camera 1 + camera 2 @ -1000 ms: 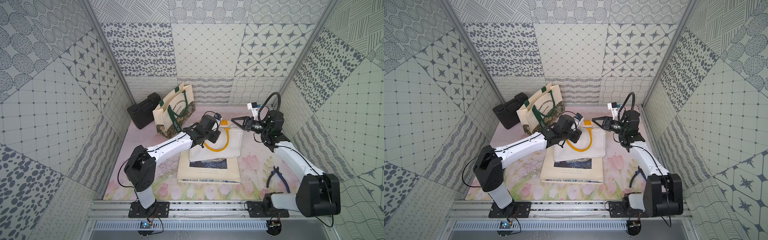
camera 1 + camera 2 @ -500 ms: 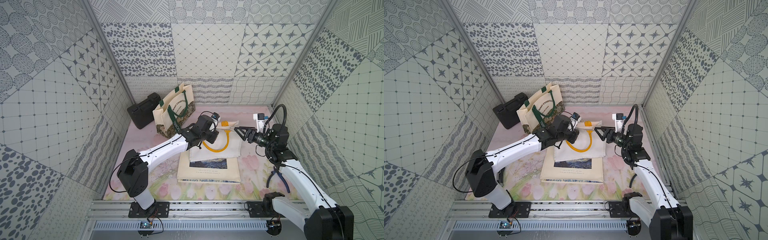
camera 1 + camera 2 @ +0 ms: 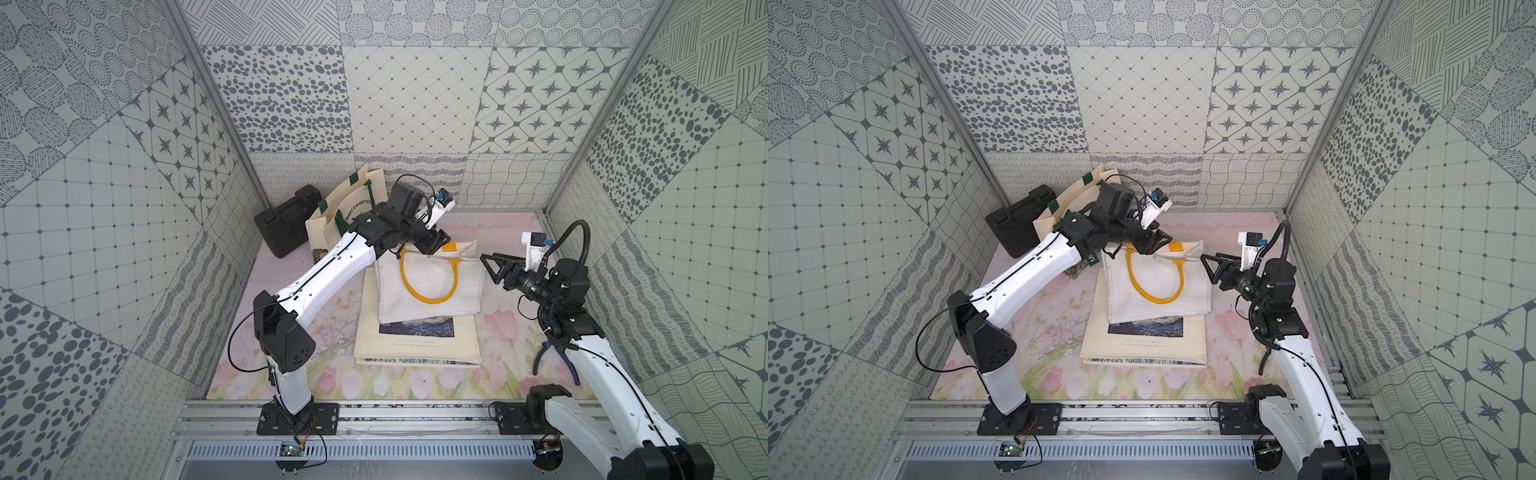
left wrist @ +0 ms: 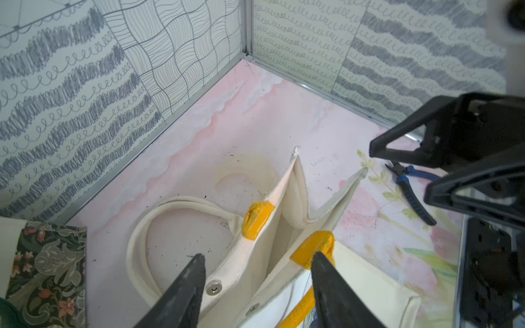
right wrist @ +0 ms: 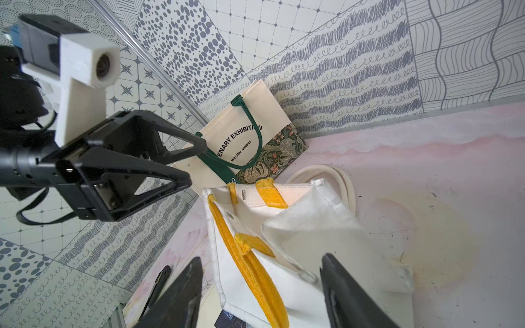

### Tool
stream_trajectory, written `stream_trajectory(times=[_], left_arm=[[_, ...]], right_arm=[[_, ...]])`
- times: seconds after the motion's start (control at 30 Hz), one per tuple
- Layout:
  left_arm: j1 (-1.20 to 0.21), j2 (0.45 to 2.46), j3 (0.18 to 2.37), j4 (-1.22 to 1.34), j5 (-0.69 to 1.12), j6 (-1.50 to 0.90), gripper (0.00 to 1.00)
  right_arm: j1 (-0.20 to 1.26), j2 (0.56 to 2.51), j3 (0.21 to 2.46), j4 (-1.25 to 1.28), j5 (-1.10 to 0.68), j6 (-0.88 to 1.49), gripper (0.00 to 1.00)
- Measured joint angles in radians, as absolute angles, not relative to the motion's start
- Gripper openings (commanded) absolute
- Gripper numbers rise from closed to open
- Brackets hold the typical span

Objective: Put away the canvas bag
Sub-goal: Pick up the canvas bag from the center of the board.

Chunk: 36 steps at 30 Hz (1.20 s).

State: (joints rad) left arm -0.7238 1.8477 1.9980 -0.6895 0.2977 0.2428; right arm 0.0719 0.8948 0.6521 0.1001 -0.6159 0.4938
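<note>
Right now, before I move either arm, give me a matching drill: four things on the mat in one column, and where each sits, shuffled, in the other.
Things:
1. yellow-handled canvas bag
2. green-handled tote
3. black case
4. blue pliers

Places:
A. far end, against the left wall
B. on the mat beside the right arm
C. lying on top of the printed bag
D. standing upright by the back wall

Pairs: 1-C, 2-D, 3-A, 4-B
</note>
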Motion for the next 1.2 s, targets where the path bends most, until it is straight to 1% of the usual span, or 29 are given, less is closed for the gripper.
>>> stream_trajectory(times=[0.07, 0.13, 0.23, 0.3, 0.5, 0.63, 0.83, 0.9, 1.2], left_arm=[[-0.711, 1.87, 2.045, -0.776, 0.346, 0.346, 0.65], [-0.693, 1.883, 2.062, -0.858, 0.39, 0.445, 0.72], [-0.654, 1.933, 2.133, -0.99, 0.455, 0.591, 0.78], [-0.636, 1.976, 2.19, -1.057, 0.476, 0.674, 0.79], [-0.602, 2.056, 2.236, -1.163, 0.5, 0.841, 0.81], [-0.597, 2.107, 2.256, -1.196, 0.498, 0.912, 0.83], [-0.597, 2.164, 2.292, -1.185, 0.484, 0.972, 0.84], [-0.597, 2.173, 2.298, -1.176, 0.471, 0.983, 0.88], [-0.597, 2.127, 2.246, -1.094, 0.406, 1.006, 0.89]], right_arm=[[0.072, 0.896, 0.652, 0.1, -0.617, 0.495, 0.66], [0.072, 0.899, 0.652, 0.1, -0.62, 0.498, 0.66], [0.072, 0.916, 0.653, 0.102, -0.623, 0.508, 0.66], [0.072, 0.932, 0.653, 0.106, -0.626, 0.517, 0.65], [0.072, 0.957, 0.652, 0.12, -0.64, 0.535, 0.65], [0.072, 0.958, 0.652, 0.133, -0.65, 0.543, 0.64], [0.076, 0.97, 0.648, 0.147, -0.665, 0.55, 0.63], [0.078, 0.976, 0.647, 0.153, -0.669, 0.55, 0.63], [0.079, 0.982, 0.619, 0.169, -0.673, 0.551, 0.63]])
